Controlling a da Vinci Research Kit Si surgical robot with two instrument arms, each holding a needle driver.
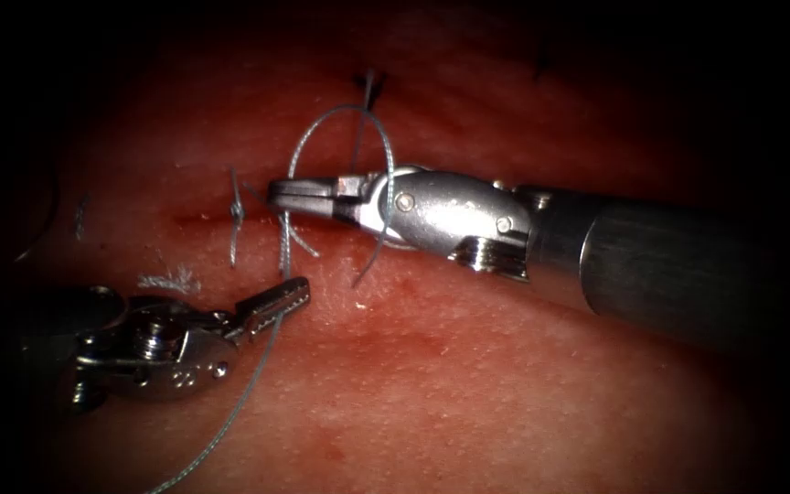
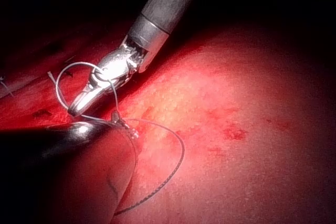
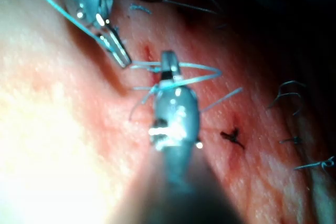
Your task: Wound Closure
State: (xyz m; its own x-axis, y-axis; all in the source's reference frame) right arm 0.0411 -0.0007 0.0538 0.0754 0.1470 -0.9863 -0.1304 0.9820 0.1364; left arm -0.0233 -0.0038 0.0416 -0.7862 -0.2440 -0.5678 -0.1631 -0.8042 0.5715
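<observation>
On the tissue [image 1: 505, 393], toward its left side, a tied stitch [image 1: 236, 210] is seen across the cut [image 1: 189, 220], with frayed cut ends of thread [image 1: 168, 281] lying just below it. The left tool [image 1: 287, 297] is placed low on the left side of the tissue, its tip touching the thread [image 1: 258, 375], which runs from the cut down past the tip toward the lower left edge. Its jaws are seen pressed together, and the thread appears to be pinched between them, though the grip itself is judged rather than plainly seen.

Just right of the stitch, the right tool [image 1: 290, 194] is laid along the line of the cut with its tip pointing left. A loop of thread [image 1: 322, 123] is wound around its jaws, which are seen close together; whether a thread end is pinched at the tip cannot be told. The needle is not identified with certainty; a dark curved strand [image 2: 173, 174] is seen on the tissue in the left wrist view.

As a judgement, the loop could slip off the narrow tip if tension is lost, because it sits loosely near the jaw end. The thread could also slide out of the left tool's jaws, since it is caught near their tip. A hard pull could cut the thread into the tissue at the edge of the cut, or snag the frayed ends nearby.
</observation>
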